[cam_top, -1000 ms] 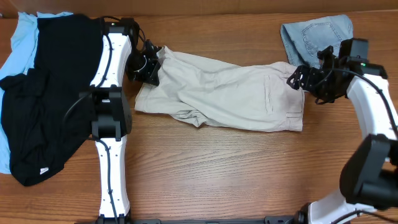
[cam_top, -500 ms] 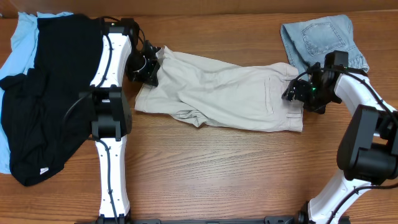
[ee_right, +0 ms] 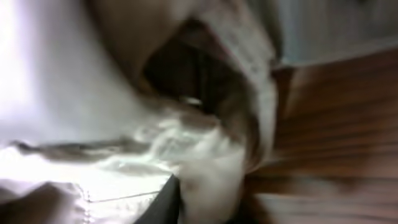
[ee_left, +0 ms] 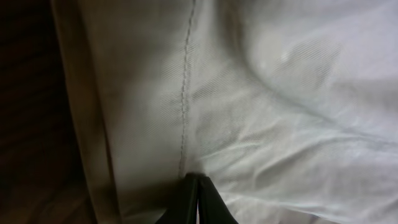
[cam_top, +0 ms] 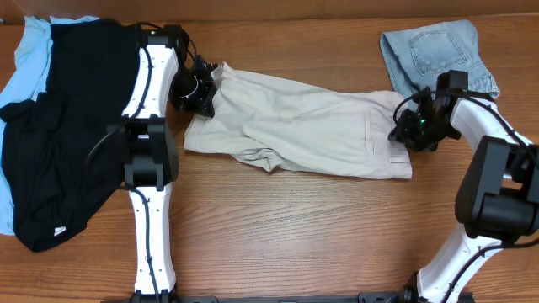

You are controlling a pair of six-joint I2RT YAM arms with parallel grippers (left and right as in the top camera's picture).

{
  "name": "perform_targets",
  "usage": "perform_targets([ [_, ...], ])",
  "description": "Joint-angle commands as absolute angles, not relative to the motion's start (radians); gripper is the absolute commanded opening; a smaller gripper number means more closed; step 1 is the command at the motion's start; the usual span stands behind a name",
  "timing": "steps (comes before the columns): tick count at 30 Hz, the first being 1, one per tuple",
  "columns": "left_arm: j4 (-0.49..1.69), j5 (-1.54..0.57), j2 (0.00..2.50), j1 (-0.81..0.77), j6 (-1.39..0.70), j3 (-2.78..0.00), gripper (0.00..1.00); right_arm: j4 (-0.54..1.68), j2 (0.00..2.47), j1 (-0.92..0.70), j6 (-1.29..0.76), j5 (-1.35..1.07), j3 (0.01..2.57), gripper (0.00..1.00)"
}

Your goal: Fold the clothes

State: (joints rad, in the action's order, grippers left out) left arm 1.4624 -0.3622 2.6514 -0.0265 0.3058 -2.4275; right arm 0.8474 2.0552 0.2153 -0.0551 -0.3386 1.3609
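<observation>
Pale beige shorts (cam_top: 303, 126) lie stretched across the middle of the wooden table. My left gripper (cam_top: 202, 93) is shut on their left end. In the left wrist view its fingertips (ee_left: 198, 182) meet on the beige cloth (ee_left: 261, 112) beside a stitched seam. My right gripper (cam_top: 407, 128) is at the waistband end on the right. In the blurred right wrist view a bunch of beige cloth (ee_right: 211, 168) sits between its jaws, with one dark finger (ee_right: 166, 198) showing at the bottom, so the right gripper (ee_right: 208, 194) is closing on the shorts.
A black garment (cam_top: 76, 126) is spread at the left over a sky-blue piece (cam_top: 25, 59). A folded faded denim piece (cam_top: 429, 50) lies at the back right, just behind the right arm. Bare wooden table (cam_top: 295, 227) runs along the front.
My right gripper has come down and left onto the shorts' waistband end and is closing on it. The shorts' right end has barely moved. The left arm has not moved.
</observation>
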Motion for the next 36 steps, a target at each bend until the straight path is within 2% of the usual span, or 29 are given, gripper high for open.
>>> perform_targets([
  [1,1.465,-0.355,2.656,-0.027,0.284,-2.425,0.04,0.855,2.087,0.217,-0.057,-0.439,1.341,0.04],
  [6,1.469,-0.355,2.656,-0.027,0.283,-2.425,0.04,0.864,2.061,0.241,-0.057,-0.530,1.344,0.04],
  [13,1.485,-0.359,2.656,-0.027,0.219,-2.425,0.04,0.913,1.874,0.291,-0.057,-0.541,1.351,0.04],
  [20,1.559,-0.371,2.656,-0.062,0.209,-2.425,0.04,1.119,1.721,0.281,-0.056,-0.540,1.478,0.04],
  [29,1.518,-0.432,2.656,-0.109,0.201,-2.425,0.04,1.146,1.638,0.104,-0.194,-0.524,1.613,0.04],
  [36,1.495,-0.432,2.656,-0.130,0.201,-2.425,0.04,0.963,1.649,-0.152,-0.455,-0.312,1.610,0.04],
])
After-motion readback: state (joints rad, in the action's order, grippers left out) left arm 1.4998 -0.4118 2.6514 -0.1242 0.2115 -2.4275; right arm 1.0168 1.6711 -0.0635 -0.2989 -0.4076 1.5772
